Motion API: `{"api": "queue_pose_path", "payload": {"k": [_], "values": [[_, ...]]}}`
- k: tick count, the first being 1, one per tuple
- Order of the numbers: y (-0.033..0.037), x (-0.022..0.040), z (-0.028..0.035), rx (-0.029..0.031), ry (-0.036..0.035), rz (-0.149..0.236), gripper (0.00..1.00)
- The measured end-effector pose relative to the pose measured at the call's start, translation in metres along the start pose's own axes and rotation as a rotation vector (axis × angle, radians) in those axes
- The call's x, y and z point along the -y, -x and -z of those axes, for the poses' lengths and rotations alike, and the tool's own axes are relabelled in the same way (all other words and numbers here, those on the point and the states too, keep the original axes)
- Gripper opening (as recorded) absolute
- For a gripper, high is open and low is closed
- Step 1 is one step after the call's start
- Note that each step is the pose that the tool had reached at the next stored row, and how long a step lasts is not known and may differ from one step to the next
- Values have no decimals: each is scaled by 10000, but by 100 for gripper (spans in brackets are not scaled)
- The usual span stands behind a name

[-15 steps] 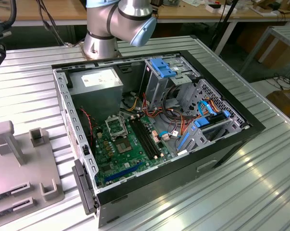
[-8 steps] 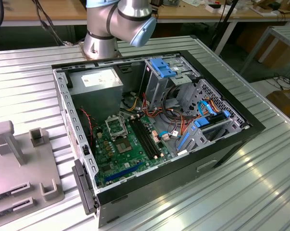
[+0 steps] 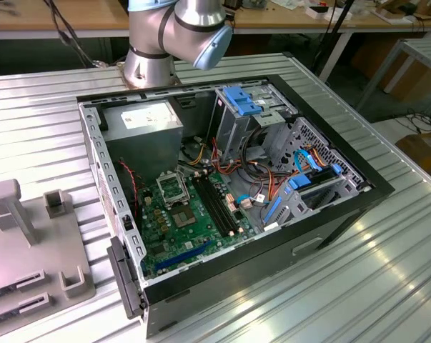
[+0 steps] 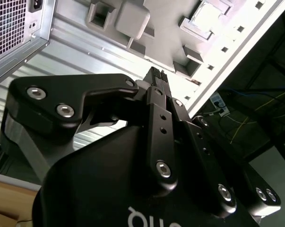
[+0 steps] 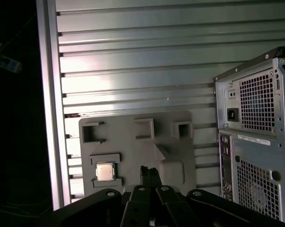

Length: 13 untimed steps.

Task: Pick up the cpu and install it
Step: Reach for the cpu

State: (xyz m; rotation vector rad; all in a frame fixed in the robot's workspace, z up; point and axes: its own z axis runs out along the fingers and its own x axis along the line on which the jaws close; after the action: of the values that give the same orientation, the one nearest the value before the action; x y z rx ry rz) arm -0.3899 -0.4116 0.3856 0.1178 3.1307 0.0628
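Note:
The cpu (image 5: 104, 171) is a small pale metal square lying flat in a square pocket of the grey fixture plate (image 5: 133, 142) on the ribbed table. In the first wrist view my gripper (image 5: 149, 171) hovers well above that plate with its black fingertips pressed together, and the cpu sits off to one side of them. My gripper (image 4: 155, 75) is shut and holds nothing in the second wrist view too. Inside the open computer case, the black square socket (image 3: 174, 187) sits on the green board (image 3: 194, 232).
The open case (image 3: 229, 193) holds a power supply (image 3: 144, 121), blue drive brackets (image 3: 247, 100) and bundled cables. The case's rear panel (image 5: 255, 137) stands beside the fixture plate. The grey fixture (image 3: 29, 243) with upright posts lies at the exterior view's left. The arm's base (image 3: 172, 36) stands behind the case.

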Motion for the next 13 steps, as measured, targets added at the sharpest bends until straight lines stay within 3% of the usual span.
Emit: {"api": "queue_pose_path", "payload": {"k": [8, 13], "values": [[-89, 38, -7, -48, -3, -2, 11], [-197, 67, -14, -70, -5, -3, 11]]}}
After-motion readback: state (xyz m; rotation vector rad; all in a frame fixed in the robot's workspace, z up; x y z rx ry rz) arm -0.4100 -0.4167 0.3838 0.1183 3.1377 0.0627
